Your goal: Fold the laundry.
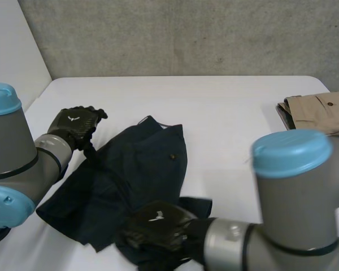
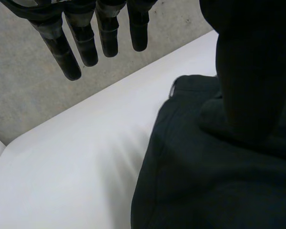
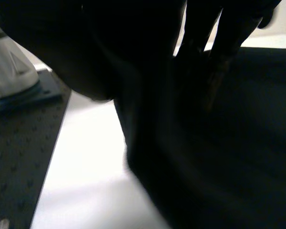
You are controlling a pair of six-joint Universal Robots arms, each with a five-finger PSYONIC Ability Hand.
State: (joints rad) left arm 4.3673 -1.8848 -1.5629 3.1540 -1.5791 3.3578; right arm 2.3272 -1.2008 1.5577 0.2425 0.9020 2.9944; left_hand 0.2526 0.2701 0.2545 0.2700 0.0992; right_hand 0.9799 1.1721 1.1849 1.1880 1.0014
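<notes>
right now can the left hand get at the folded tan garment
Probably not: nothing blocks it, but the left hand is at the navy garment's edge, while the folded tan garment lies across the table beside the right arm.

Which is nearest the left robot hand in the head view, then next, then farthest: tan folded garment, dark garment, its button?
1. Dark garment, its edge right at the left robot hand.
2. Button, mid-garment.
3. Tan folded garment, far off on the robot's right.
</notes>
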